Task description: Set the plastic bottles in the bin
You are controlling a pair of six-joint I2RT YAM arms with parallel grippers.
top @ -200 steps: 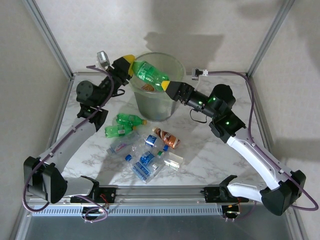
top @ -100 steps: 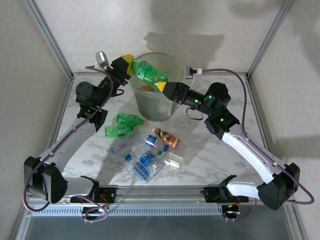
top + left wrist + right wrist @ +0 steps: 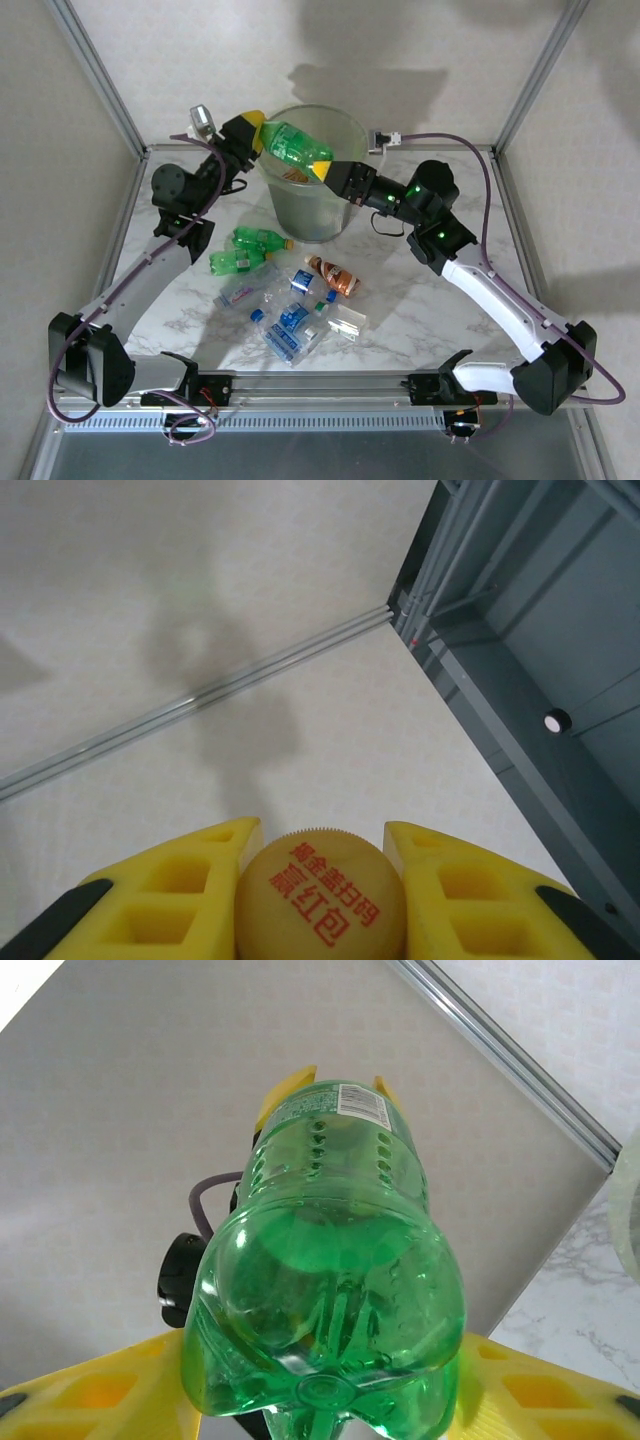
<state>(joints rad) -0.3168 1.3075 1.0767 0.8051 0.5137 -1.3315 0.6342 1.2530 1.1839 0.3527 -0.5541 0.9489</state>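
Observation:
A green bottle (image 3: 297, 147) hangs level over the bin (image 3: 312, 214), a pale-green bucket at the back of the table. My left gripper (image 3: 262, 132) is shut on its yellow cap (image 3: 320, 900), which sits between the yellow fingers (image 3: 170, 880). My right gripper (image 3: 322, 170) holds the other end. In the right wrist view the bottle's base (image 3: 325, 1310) fills the gap between the yellow fingers (image 3: 90, 1390), touching both. Several more plastic bottles lie on the table: two green ones (image 3: 250, 250), an orange-labelled one (image 3: 335, 275) and clear blue-labelled ones (image 3: 290, 325).
The marble table (image 3: 440, 320) is framed by metal posts (image 3: 100, 75) and pale walls. A small clear box (image 3: 347, 320) lies by the loose bottles. The right arm's cable (image 3: 470, 145) loops along the back right edge.
My right gripper has slid left along the bin's rim and its jaws have narrowed onto the green bottle's base. The left gripper and the bottle have stayed in place.

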